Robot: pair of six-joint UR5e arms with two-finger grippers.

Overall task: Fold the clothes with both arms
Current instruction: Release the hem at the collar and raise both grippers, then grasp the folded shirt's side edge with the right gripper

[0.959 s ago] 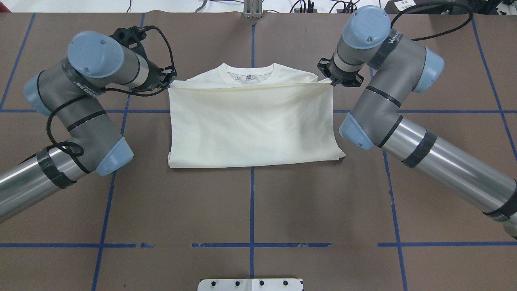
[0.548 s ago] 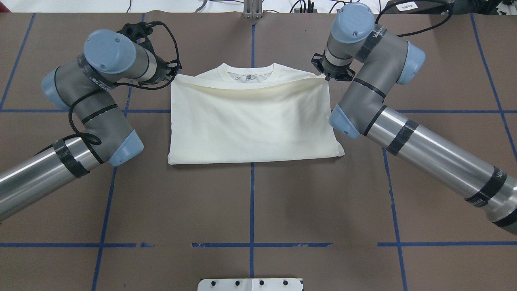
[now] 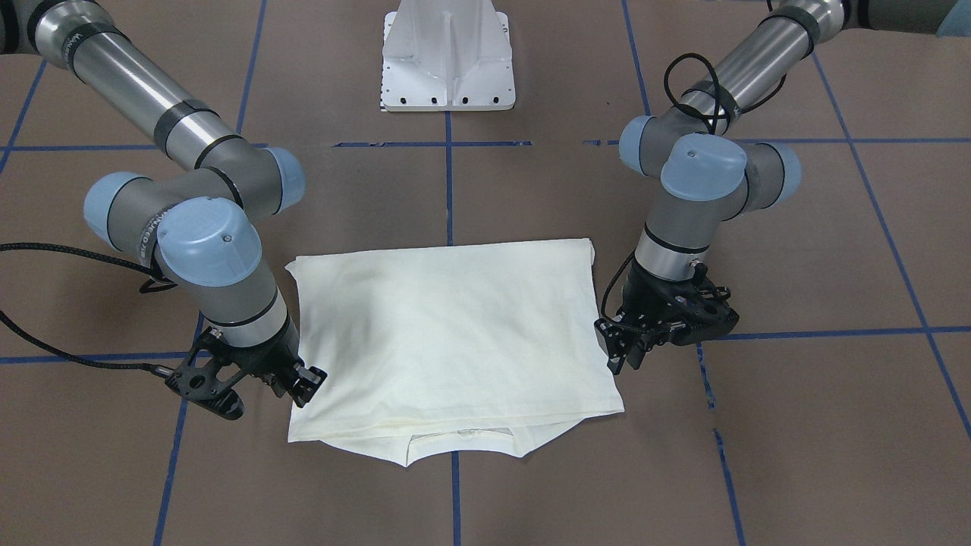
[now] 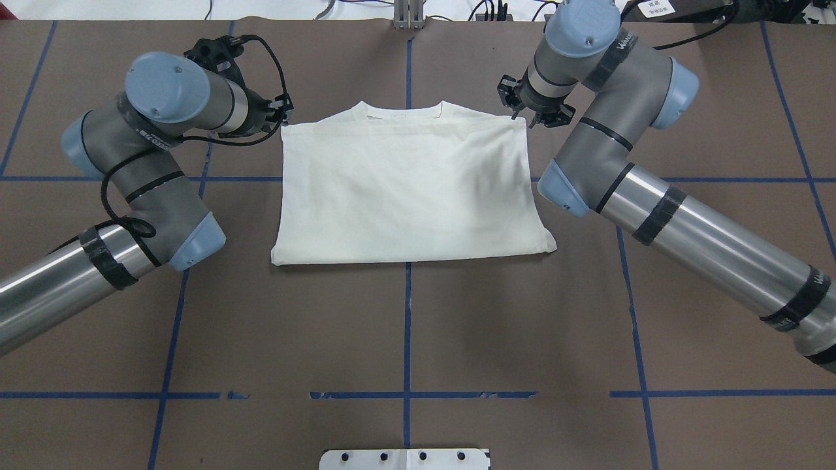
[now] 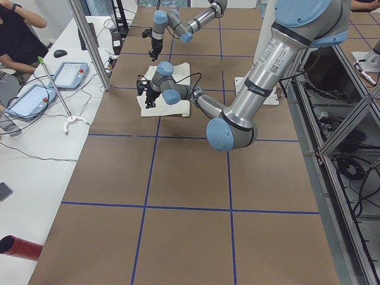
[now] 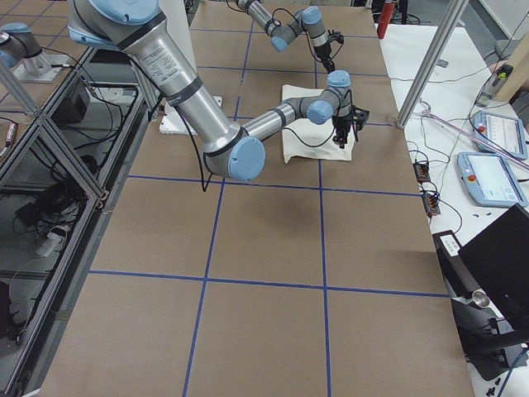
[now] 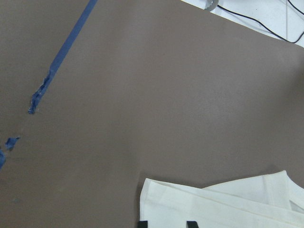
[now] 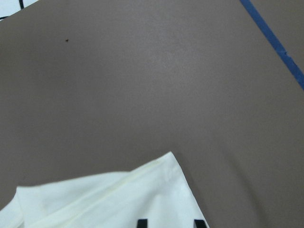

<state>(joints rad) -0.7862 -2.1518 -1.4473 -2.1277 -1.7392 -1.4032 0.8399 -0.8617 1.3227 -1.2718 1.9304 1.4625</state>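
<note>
One brown table (image 4: pixel 522 326), blue tape grid (image 4: pixel 406 326), shirt (image 4: pixel 408 189); perhaps tablets (image 5: pixel 71 74) on bench (image 5: pixel 35 148).

Cream-white fabric shirt (image 4: pixel 405 189): folded to a rectangle, plain side up, lying flat; ribbed collar (image 4: pixel 403 111) shows past the far edge. Silver-grey tubular left arm (image 4: pixel 150 130) and right arm (image 4: pixel 607 143), light-blue joint caps: black left gripper (image 3: pixel 618 355) and right gripper (image 3: pixel 305 388) at the far corners, fingers parted.
</note>
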